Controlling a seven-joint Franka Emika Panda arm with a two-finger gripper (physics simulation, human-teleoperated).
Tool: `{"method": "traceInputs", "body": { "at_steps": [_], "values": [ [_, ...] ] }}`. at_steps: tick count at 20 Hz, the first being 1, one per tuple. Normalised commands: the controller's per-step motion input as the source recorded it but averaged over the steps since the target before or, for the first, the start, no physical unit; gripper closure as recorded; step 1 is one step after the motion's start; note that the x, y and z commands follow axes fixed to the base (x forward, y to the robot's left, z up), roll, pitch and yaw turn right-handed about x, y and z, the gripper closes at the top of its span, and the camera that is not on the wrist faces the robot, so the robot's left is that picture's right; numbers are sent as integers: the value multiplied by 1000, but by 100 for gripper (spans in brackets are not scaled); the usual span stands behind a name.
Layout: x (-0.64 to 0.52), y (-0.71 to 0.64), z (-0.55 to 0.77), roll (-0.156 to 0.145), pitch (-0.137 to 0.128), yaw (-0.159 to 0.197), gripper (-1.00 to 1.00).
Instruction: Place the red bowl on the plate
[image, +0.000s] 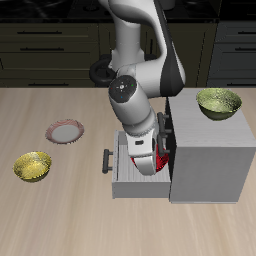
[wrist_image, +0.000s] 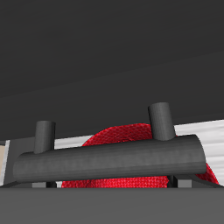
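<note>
The red bowl (image: 161, 163) lies in the open drawer (image: 124, 180) of the grey cabinet, mostly hidden by my arm. In the wrist view the red bowl (wrist_image: 118, 144) fills the middle, close below, with a dark bar on two posts crossing in front of it. My gripper (image: 155, 155) reaches down into the drawer right at the bowl. Its fingertips are hidden, so I cannot tell whether it is open or shut. The plate (image: 66, 131), with a reddish-brown rim and a pale centre, lies on the table well away from the drawer.
The grey cabinet (image: 210, 150) carries a yellow-green bowl (image: 219, 102) on its top. Another yellow-green bowl (image: 32, 166) sits on the table near the plate, closer to the front edge. The drawer's dark handle (image: 107, 160) sticks out toward the plate.
</note>
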Motion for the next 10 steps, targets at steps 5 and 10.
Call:
{"method": "traceInputs", "body": {
  "at_steps": [5, 10],
  "values": [
    [-33, 179, -287, 20, 51, -6, -100],
    [-72, 37, -466, -4, 73, -49, -100]
  ]
}}
